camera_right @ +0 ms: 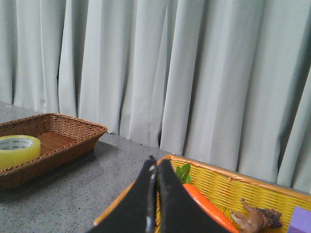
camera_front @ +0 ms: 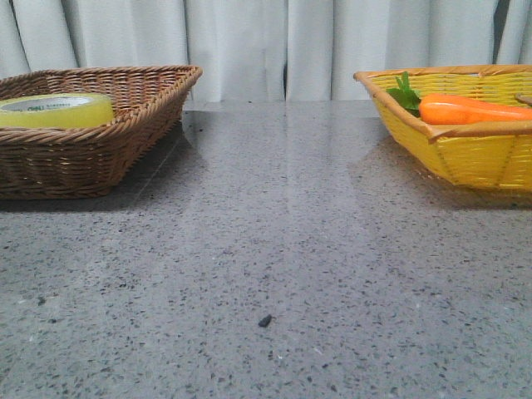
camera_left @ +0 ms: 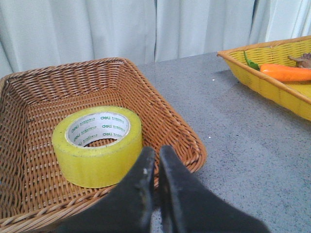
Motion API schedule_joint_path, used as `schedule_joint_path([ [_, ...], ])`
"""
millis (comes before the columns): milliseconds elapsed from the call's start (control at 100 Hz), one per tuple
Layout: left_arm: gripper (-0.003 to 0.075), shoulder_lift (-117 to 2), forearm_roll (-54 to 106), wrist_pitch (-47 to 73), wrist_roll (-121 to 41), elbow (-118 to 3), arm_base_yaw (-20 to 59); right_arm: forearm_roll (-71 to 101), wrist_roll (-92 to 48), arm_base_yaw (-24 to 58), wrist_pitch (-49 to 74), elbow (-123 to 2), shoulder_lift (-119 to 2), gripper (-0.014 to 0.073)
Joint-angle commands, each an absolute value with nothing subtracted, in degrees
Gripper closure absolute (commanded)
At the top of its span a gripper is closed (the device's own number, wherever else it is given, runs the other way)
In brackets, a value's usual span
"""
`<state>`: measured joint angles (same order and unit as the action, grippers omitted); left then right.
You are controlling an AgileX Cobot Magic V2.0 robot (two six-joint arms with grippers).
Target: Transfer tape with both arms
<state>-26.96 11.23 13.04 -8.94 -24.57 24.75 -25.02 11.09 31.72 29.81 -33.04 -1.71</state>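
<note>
Front view: set low, nearly level with the bench point(camera_front: 274, 249), facing forward toward the curtain point(camera_front: 249, 41), brown basket point(camera_front: 91, 141) far left and yellow basket point(camera_front: 474, 150) far right, both cropped. Left wrist view: up close above the brown basket's near rim, looking down past the left gripper point(camera_left: 157, 162) onto the tape point(camera_left: 97, 145), with the yellow basket well off. Right wrist view: higher, tilted up (mostly curtain), peering past the right gripper point(camera_right: 154, 170) over the yellow basket. Shared by all three: both baskets, tape, carrot point(camera_front: 470, 108), curtain.
</note>
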Motion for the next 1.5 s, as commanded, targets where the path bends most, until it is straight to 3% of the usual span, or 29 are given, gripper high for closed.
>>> schedule_joint_path([
  [0,0.0741,-27.2,11.9,8.5,-8.3,-26.1,25.2,-26.7,10.9,31.7,25.2,-33.8,-2.7,0.066],
  [350,0.0741,-22.4,11.6,4.3,-8.3,-20.4,25.7,-26.7,10.9,31.7,25.3,-33.4,-2.7,0.066],
  [580,0.0741,-6.6,8.8,1.5,-5.1,-4.5,22.1,-26.7,10.9,31.7,25.3,-33.4,-2.7,0.066],
  [730,0.0741,2.5,8.8,6.5,-4.0,0.7,17.7,-26.7,10.9,31.7,25.3,-33.4,-2.7,0.066],
  [900,0.0741,1.4,8.8,16.3,-3.9,0.7,15.3,-26.7,10.9,31.7,25.3,-33.4,-2.7,0.066],
  [1490,0.0741,1.4,11.3,17.2,-3.7,0.7,15.3,-26.7,10.9,31.7,25.3,-33.4,-2.7,0.066],
])
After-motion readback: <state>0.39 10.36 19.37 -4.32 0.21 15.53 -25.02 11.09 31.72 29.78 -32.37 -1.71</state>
